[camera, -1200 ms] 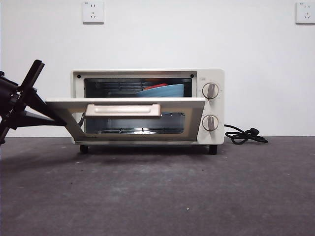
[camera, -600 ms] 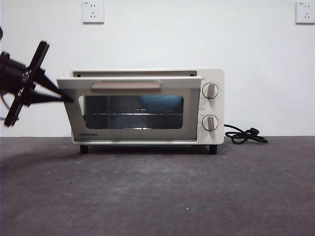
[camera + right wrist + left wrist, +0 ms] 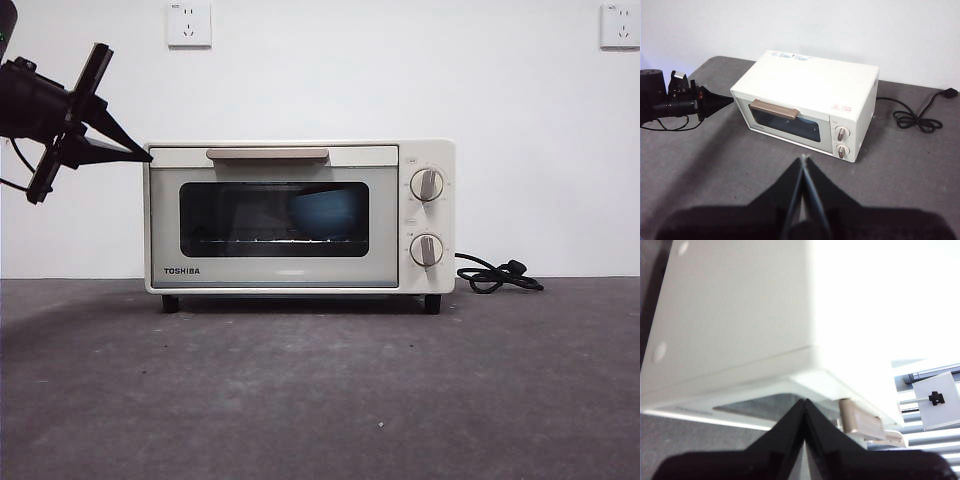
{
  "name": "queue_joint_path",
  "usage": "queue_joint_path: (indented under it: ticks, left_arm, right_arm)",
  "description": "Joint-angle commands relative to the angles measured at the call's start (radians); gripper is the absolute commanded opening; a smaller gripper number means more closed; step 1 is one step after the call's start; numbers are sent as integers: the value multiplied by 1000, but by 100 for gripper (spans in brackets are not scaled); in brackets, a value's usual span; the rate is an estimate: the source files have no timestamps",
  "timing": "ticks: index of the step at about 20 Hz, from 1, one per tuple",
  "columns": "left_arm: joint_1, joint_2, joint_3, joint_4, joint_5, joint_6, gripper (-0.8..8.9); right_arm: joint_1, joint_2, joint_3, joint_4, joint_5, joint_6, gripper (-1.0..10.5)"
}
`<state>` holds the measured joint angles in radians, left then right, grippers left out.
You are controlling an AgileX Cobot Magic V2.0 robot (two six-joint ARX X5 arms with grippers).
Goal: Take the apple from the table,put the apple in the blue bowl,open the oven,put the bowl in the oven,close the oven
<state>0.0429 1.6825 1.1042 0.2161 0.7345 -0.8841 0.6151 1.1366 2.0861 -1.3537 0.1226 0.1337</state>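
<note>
The cream-white oven (image 3: 430, 216) stands on the table (image 3: 320, 390) with its glass door shut and the beige handle (image 3: 267, 154) up at the top. Through the glass the blue bowl (image 3: 325, 212) shows on the rack inside. The apple is hidden. My left gripper (image 3: 147, 155) is shut with nothing in it, its tip against the door's upper left corner; the left wrist view has the oven (image 3: 740, 315) filling the frame just past the left gripper (image 3: 804, 402). My right gripper (image 3: 802, 159) hangs shut and empty, high above the table in front of the oven (image 3: 815, 75).
A black power cord (image 3: 495, 275) lies coiled on the table to the right of the oven, against the white wall. Two round knobs (image 3: 427, 184) sit on the oven's right panel. Two wall sockets are high on the wall.
The oven door swung up from about half open to fully shut, with the left gripper's tip rising along its left edge to the oven's top corner.
</note>
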Motion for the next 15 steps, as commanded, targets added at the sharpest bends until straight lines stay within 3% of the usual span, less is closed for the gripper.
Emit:
queue_joint_path:
  ticks: [1,8,15]
  left_arm:
    - [-3,0,10,2,0,-3,-7]
    - [-5,-1,10,-10,93,11,-7]
    - [-6,-65,10,-107,155,158,-7]
  right_arm:
    - [2,-9,-6,-23,-3,-5,-2]
    - [2,-10,-6,-23,-2,-6,-2]
    - [2,-19,-6,-23,0,-37,-2]
